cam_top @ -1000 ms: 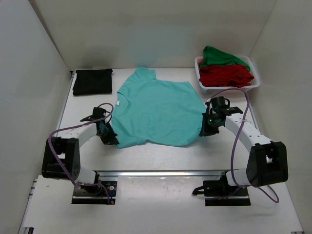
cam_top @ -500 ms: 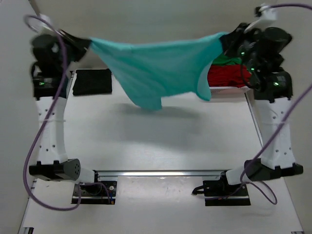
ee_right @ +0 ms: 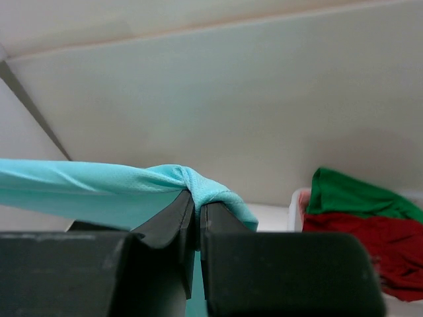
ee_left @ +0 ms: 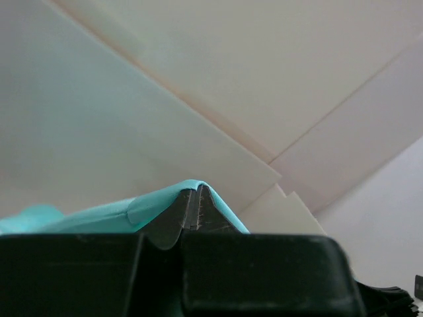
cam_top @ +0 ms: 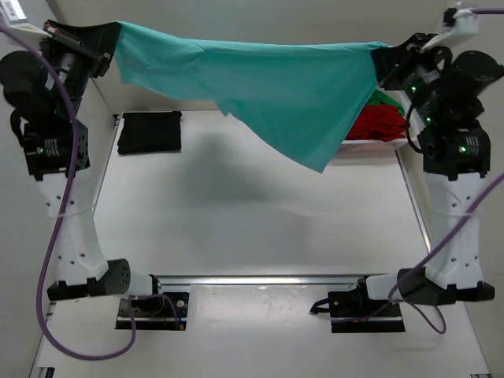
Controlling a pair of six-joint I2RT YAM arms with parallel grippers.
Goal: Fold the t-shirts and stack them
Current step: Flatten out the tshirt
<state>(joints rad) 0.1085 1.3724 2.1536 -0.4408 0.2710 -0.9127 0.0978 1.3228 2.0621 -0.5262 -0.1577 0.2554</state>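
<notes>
The teal t-shirt [cam_top: 276,83] hangs stretched high above the table between both raised arms. My left gripper [cam_top: 113,38] is shut on its left corner, seen as teal cloth [ee_left: 99,214] over the jaws in the left wrist view. My right gripper [cam_top: 378,57] is shut on its right corner [ee_right: 165,178]. The shirt's lower part droops to a point [cam_top: 319,161]. The black t-shirt [cam_top: 150,131] lies folded at the table's back left. The red t-shirt [cam_top: 378,124] and the green t-shirt [ee_right: 357,195] lie in the basket, mostly hidden in the top view.
The white lattice basket [cam_top: 370,146] stands at the back right, partly behind the hanging shirt. White walls enclose the table on the left, back and right. The arm bases sit at the near edge on a metal rail [cam_top: 260,279].
Both grippers lifted the teal shirt off the table to high up, then moved further apart, pulling it taut and wider. The hanging part has swung to the right.
</notes>
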